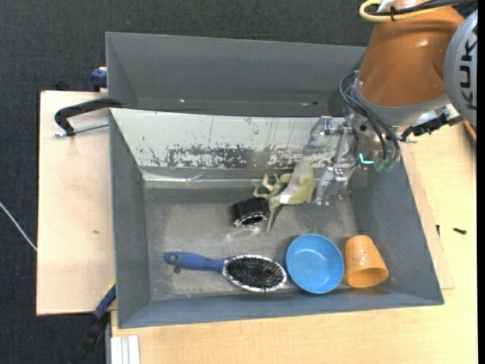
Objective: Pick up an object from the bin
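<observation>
My gripper (333,174) hangs low at the bin's back right, near the rear wall. A limp olive-green thing (294,188), perhaps a soft toy or glove, lies right against the gripper's left side; whether it is gripped is not visible. A small black round object (248,212) rests just left of the green thing on the bin floor.
Along the front wall lie a hairbrush (227,268) with a blue handle and black bristle head, a blue bowl (314,264) and an orange cup (365,262) on its side. The arm's orange cover and cables hang over the right rear corner.
</observation>
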`<state>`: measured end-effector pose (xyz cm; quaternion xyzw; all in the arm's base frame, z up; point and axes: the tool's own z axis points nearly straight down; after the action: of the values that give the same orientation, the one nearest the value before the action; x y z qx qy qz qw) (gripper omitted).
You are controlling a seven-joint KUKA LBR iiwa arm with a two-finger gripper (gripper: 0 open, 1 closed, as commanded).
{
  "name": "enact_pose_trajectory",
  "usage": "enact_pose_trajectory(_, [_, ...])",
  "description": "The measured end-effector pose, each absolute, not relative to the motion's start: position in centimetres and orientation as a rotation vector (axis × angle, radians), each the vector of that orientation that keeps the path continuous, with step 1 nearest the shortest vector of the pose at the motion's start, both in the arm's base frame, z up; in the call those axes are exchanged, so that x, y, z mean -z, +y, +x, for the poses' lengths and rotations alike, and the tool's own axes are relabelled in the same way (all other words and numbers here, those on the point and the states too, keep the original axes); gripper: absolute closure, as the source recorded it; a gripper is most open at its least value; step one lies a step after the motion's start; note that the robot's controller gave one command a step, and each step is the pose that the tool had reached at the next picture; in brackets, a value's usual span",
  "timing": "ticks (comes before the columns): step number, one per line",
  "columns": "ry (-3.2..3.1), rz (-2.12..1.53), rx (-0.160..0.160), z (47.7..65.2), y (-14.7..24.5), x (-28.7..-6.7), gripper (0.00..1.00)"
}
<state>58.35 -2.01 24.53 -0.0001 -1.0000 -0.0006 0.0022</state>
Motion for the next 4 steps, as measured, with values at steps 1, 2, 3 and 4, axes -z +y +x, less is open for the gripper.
enact_pose_trajectory(1, [-3.131,-0.135,0.004,56.7,5.5,-10.5,0.00])
enact_pose_trajectory(2, [-3.146,-0.121,0.003,56.6,5.5,-7.3,0.00])
enact_pose_trajectory(3, [-3.154,-0.121,0.005,56.9,5.6,-7.6,1.00])
enact_pose_trajectory(4, [-3.154,-0.072,0.004,56.6,6.5,-18.2,1.00])
